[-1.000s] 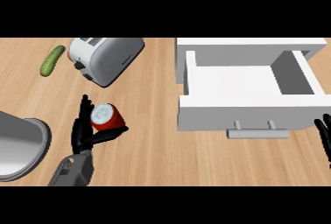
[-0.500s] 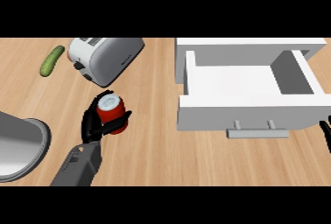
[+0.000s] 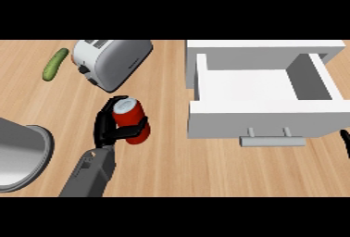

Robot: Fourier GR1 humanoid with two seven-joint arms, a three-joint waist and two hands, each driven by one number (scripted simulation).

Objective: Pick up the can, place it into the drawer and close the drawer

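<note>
- Running along the view's far left edge, a grey metal pot (image 3: 21, 155) is cut off by the frame, its rim curving out over the wooden surface (image 3: 205, 171).
- Up near the top left lies a green cucumber (image 3: 55, 64), well apart from everything but the toaster (image 3: 111, 61), which sits just to its right, tilted on the diagonal.
- Below the toaster, the left hand (image 3: 108, 129) comes up from the lower edge on its grey forearm, its black fingers (image 3: 134, 129) curled round the red can (image 3: 130, 120).
- The can sits in that grasp tilted slightly, its silver top facing up and its red body showing on the hand's right side; whether its base touches the surface I cannot tell.
- Between the can and the drawer (image 3: 263, 102) runs a bare strip of wood, and wide open room also lies below the drawer front.
- The white drawer stands pulled out, its inside bare, its front wall and grey handle (image 3: 272, 140) facing the lower edge.
- At the far right edge, only a sliver of the right hand (image 3: 345, 141) shows, just beside the drawer's front corner; how its fingers stand I cannot tell.
</note>
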